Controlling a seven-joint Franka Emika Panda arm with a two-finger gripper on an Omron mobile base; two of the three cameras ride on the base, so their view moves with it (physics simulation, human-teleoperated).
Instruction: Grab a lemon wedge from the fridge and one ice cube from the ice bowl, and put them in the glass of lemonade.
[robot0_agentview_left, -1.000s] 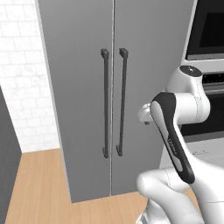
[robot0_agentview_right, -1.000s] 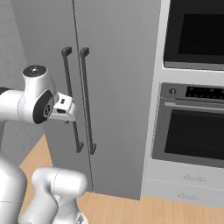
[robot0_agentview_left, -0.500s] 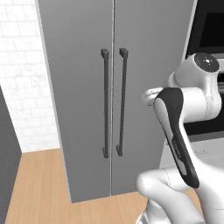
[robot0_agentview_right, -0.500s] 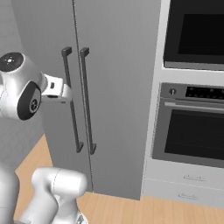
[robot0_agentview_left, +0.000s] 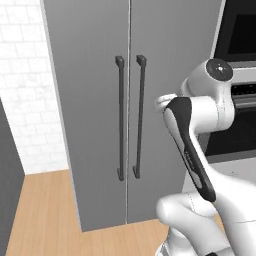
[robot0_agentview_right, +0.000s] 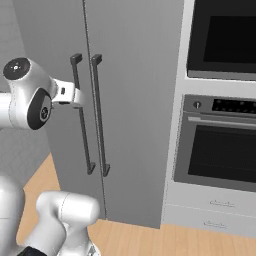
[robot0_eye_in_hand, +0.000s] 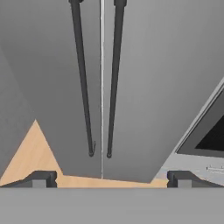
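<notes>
The fridge (robot0_agentview_left: 90, 100) stands straight ahead, tall and matte grey, with both doors shut. Its two dark bar handles (robot0_agentview_left: 120, 117) (robot0_agentview_left: 139, 115) run side by side along the centre seam. In the hand view my gripper (robot0_eye_in_hand: 109, 178) is open with nothing between its fingertips (robot0_eye_in_hand: 41, 178), and it faces the seam between the handles (robot0_eye_in_hand: 82, 78) (robot0_eye_in_hand: 114, 78), still short of the doors. From the right base view my hand (robot0_agentview_right: 67, 94) hovers at upper handle height, just left of the left handle (robot0_agentview_right: 82, 115). The lemon wedge, the ice bowl and the glass of lemonade are out of view.
A built-in oven (robot0_agentview_right: 220, 145) with a second oven (robot0_agentview_right: 225, 40) above it and drawers (robot0_agentview_right: 215, 210) below stands right of the fridge. Wooden floor (robot0_agentview_left: 40, 210) lies in front, with a white brick wall (robot0_agentview_left: 25, 100) and a dark panel (robot0_agentview_left: 7, 175) to the left.
My arm has lifted, and the hand has risen from mid-handle height to upper handle height. The jaws stay open and the fridge doors stay shut.
</notes>
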